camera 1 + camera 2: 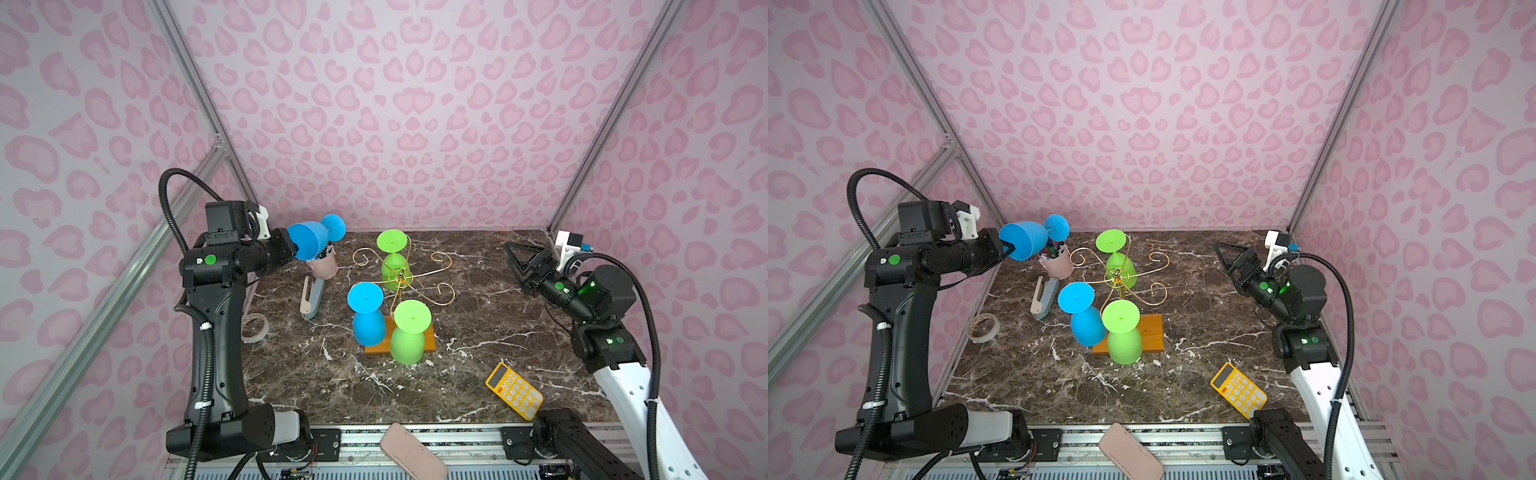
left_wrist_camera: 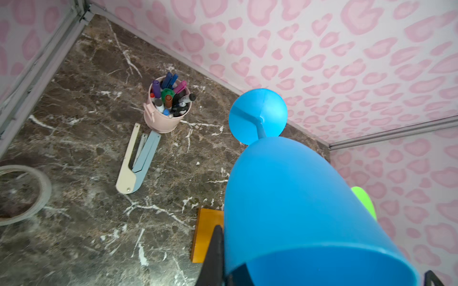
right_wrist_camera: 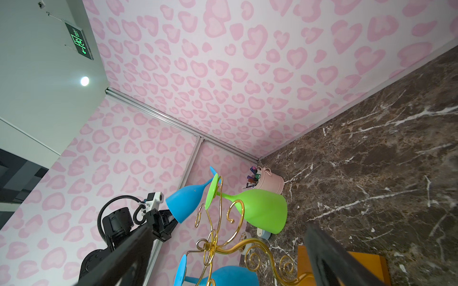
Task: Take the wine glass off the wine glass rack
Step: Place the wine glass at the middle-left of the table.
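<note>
Because the blue wine glass (image 1: 309, 241) is in the air and well apart from the wine glass rack (image 1: 400, 277), I judge that the taking-off step is done and the putting-down step is in hand.

In both top views the left gripper (image 1: 293, 249) is closed on the rim of the glass bowl. The glass lies nearly on its side, with its foot pointing away from the gripper, above the pink pen cup (image 1: 323, 266). The right gripper (image 1: 513, 262) waits wide and empty at the right side of the table (image 1: 478, 332). Three other glasses (image 1: 368, 320) hang on the rack.

In the left wrist view the bowl (image 2: 285, 198) fills the near part, with one black finger (image 2: 215, 252) against its outer wall. The rack's wooden base (image 2: 207, 232) shows behind it.

In the right wrist view the held glass (image 3: 186, 203) is seen beyond the gold wire arms (image 3: 215, 245), not touching them.

The next move, as I judge, calls for bringing the glass away from the pen cup to a bare part of the table. It should then be lowered gently before the grip is released, because a glass let go on its side could roll.
</note>
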{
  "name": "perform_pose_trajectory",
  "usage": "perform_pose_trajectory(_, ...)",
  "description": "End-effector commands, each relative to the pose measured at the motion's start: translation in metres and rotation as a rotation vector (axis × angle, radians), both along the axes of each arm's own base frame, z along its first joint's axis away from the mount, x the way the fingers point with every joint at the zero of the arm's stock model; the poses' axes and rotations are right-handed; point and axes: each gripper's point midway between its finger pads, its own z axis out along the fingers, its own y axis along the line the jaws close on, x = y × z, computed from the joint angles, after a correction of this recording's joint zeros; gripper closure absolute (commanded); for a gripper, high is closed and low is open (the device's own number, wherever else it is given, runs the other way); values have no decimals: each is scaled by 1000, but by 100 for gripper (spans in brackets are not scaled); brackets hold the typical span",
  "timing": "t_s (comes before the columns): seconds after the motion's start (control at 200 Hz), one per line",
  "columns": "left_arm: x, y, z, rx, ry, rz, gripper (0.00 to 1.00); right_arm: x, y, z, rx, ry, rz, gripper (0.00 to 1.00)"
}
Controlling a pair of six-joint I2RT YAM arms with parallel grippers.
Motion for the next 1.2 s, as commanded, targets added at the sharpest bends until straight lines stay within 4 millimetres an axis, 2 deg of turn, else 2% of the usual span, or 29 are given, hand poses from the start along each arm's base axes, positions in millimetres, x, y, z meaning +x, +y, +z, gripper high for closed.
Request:
perform_pose_trajectory(0.0,-4,8,-20,75,84,-19,97,0,2,-3,-13,-11,18,3)
perform_pose_trajectory(0.18,0,3,-55,140,244,-90,97,-1,2,-13,-37,10,23,3)
perform_pose_trajectory(0.415,5,-12,-85,254,351,-150,97,-1,1,-21,-53,28,22,3)
perform_pose_trajectory(0.5,7,-8,-98,297,406,-152,97,-1,1,-23,-57,35,22,3)
perform_pose_trajectory(0.6,8,2,-106,355,448,-137,97,-1,1,-25,-55,40,20,3)
perform_pose_trajectory(0.8,18,5,-117,391,497,-147,97,1,1,-32,-56,56,23,3)
perform_pose_trajectory(1.045,26,-10,-147,388,589,-215,97,2,1,-37,-55,67,22,3)
perform_pose_trajectory(1.195,32,-18,-158,404,623,-237,97,2,1,-39,-58,69,26,3)
